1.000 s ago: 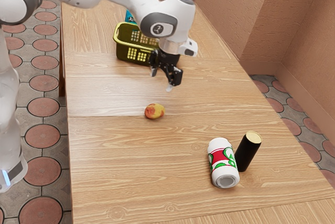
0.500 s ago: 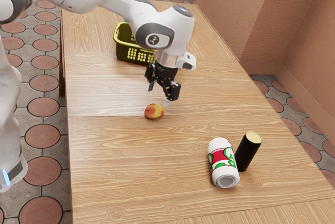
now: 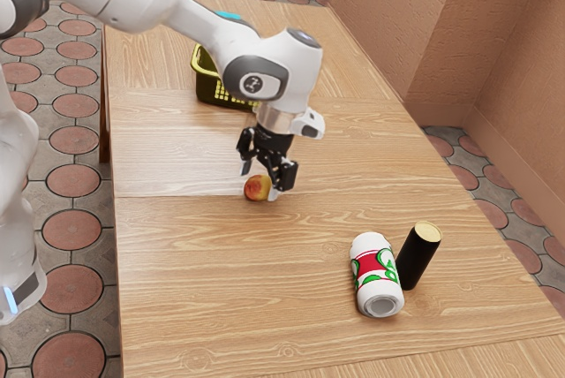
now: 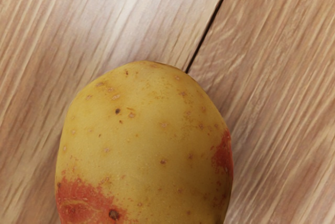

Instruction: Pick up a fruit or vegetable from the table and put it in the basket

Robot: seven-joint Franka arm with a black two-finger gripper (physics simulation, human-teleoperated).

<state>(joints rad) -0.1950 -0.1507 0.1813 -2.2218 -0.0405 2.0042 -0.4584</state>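
Have the black two-finger gripper (image 3: 259, 180) low over the light wood table (image 3: 194, 263), pointing down, open, with fingers spread to either side of the yellow, red-blotched oval potato (image 3: 257, 187). Can't tell whether touching it. See the potato resting on the table right under the hand, by a dark seam (image 4: 210, 22) in the wood. Farther off, toward the exterior view's lower right, see a white cylindrical container with red-and-green label (image 3: 374, 274), lying on its side, just beside an upright black cylinder with gold top (image 3: 415, 259). On the opposite side, well apart from both, see the yellow-green slotted plastic basket (image 3: 210, 86), partly behind the white arm (image 3: 168, 7).
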